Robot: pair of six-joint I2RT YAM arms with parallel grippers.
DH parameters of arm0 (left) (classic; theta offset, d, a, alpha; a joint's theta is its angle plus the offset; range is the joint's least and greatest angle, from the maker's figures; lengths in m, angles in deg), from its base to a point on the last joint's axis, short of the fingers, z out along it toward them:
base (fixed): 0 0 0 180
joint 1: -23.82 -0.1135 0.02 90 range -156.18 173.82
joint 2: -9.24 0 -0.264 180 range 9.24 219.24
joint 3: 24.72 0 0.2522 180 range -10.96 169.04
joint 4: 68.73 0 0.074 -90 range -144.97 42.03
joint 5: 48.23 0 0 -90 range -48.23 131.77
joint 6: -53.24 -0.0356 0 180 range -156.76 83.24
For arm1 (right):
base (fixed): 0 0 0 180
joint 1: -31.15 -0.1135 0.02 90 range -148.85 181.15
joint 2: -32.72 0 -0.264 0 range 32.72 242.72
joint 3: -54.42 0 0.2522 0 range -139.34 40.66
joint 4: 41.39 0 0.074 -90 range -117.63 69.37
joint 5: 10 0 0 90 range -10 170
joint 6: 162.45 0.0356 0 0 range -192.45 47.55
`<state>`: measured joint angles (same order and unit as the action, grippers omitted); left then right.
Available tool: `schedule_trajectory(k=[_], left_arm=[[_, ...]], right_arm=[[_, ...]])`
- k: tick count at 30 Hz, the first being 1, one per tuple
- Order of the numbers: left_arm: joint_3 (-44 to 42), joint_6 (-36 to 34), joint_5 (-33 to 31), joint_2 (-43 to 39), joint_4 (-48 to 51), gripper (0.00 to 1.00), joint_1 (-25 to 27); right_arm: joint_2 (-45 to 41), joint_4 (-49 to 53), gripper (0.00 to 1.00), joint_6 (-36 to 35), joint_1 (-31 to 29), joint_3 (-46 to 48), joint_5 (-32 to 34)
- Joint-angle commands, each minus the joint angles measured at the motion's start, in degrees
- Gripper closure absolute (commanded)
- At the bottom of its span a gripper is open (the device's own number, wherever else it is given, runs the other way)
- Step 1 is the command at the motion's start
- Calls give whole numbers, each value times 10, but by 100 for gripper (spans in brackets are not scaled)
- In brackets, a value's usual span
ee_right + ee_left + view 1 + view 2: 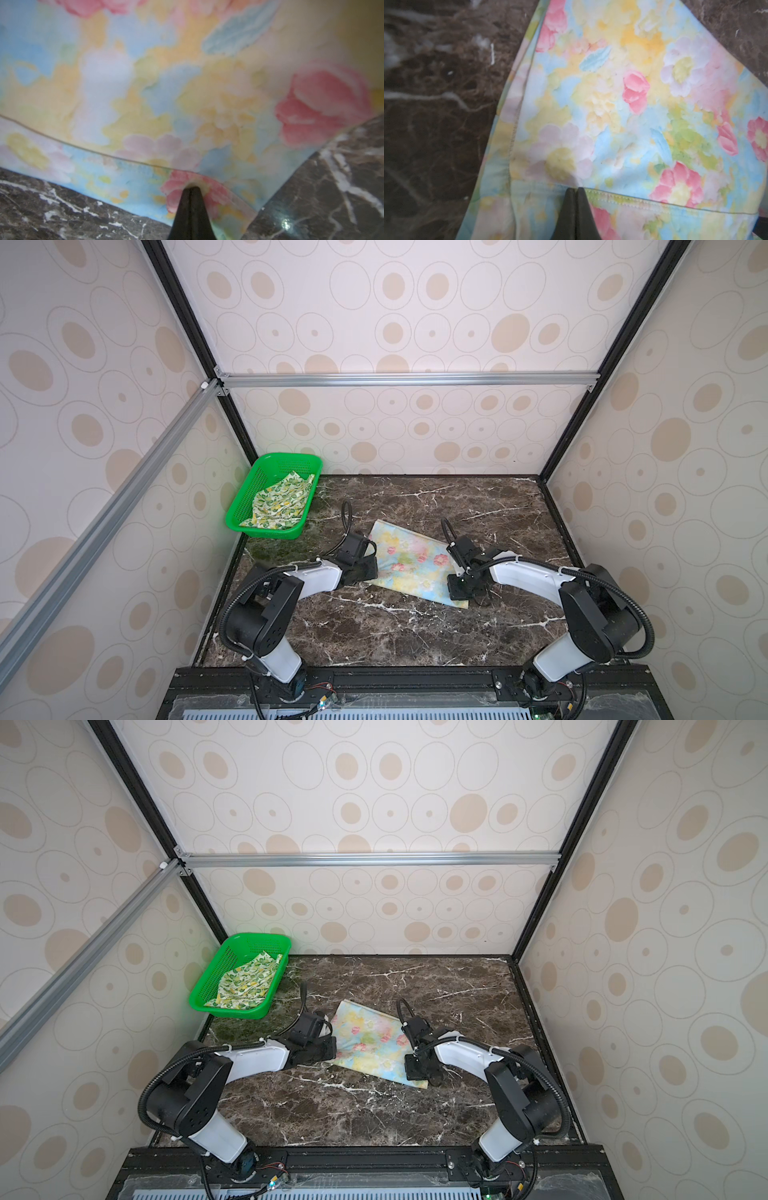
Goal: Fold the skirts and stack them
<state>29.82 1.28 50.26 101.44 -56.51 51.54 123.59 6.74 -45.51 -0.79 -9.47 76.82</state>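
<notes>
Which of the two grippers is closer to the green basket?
Left. The left gripper holds the floral skirt on its basket side; the right gripper holds the opposite side, farther away.

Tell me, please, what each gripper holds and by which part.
Both pinch the pastel blue-yellow flowered cloth skirt: left gripper at a stitched seam, right gripper near its edge.

This is a robot test cell in a lab. Wallpapered panels (395, 323) printed with beige ovals close in behind and to both outer sides of the left end effector (576, 190) and right end effector (192, 188), held by black and silver aluminium frame bars (407, 379). Beneath them lies a dark marble-patterned desk (374, 635); nearer than them, both arm bases (286, 676) bolt to a black rail (415, 680) with loose wiring (323, 691).
</notes>
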Motion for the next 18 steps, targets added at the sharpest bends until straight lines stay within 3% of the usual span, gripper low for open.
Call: schedule_trajectory(k=[1, 9, 14, 18], left_arm=[[-26, 35, -6, -31, 8, 100, -1], [-61, 57, -23, -121, 62, 100, 7], [-9, 37, -39, -170, 98, 100, 13], [40, 11, 0, -162, 53, 100, 28]], right_arm=[[23, 40, 100, -24, 11, -12, 32], [39, 56, 100, -86, 22, -47, 25], [1, 84, 100, -116, 25, -93, 1], [-13, 81, 100, -94, 25, -102, -4]])
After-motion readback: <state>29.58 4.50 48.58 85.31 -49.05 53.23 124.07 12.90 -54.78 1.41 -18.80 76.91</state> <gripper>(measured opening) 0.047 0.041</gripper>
